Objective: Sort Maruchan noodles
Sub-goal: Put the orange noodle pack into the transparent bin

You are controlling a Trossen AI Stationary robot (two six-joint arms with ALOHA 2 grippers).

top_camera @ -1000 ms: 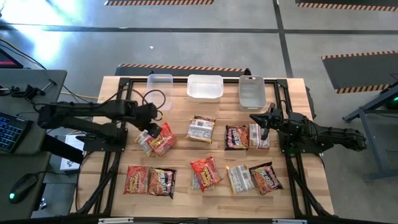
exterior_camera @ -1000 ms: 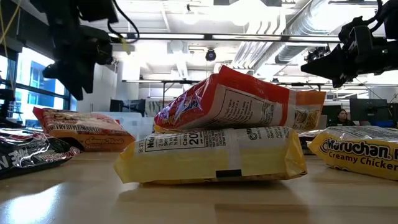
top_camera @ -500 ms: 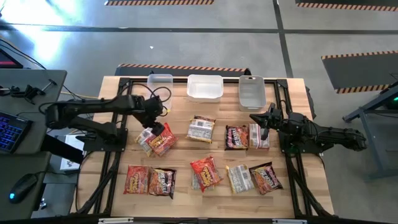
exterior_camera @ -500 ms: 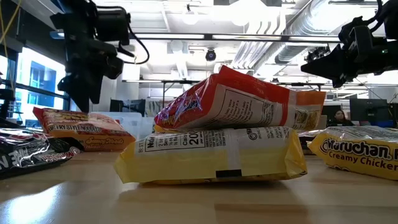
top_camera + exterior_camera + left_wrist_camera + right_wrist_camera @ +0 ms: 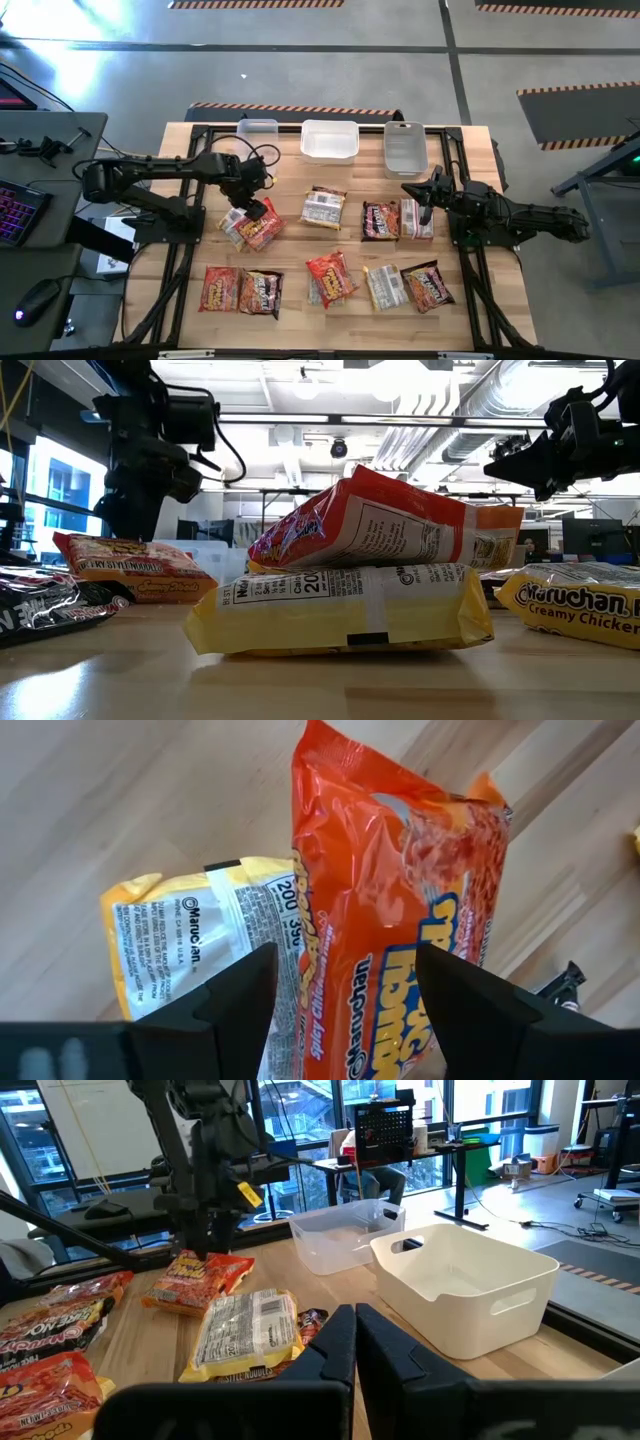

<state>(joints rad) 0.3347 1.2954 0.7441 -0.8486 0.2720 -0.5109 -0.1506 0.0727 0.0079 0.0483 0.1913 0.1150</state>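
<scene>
Left gripper (image 5: 252,203): hanging fingers apart straddling the red-orange packet (image 5: 400,920), seemingly lining up a pick.
Red-orange packet: lying partly across a yellow packet (image 5: 200,935), so it is going first.
Right gripper (image 5: 424,197): waiting with fingers together above two packets (image 5: 397,220).
Tubs (image 5: 328,139): standing along the table's (image 5: 470,310) far edge.
Remaining noodles: lying scattered across the table.

Red-orange noodle packet (image 5: 400,910), yellow packet (image 5: 195,945) with white label, black fingers (image 5: 235,995)

three tubs (image 5: 329,139) | far table edge (side by side)
</scene>
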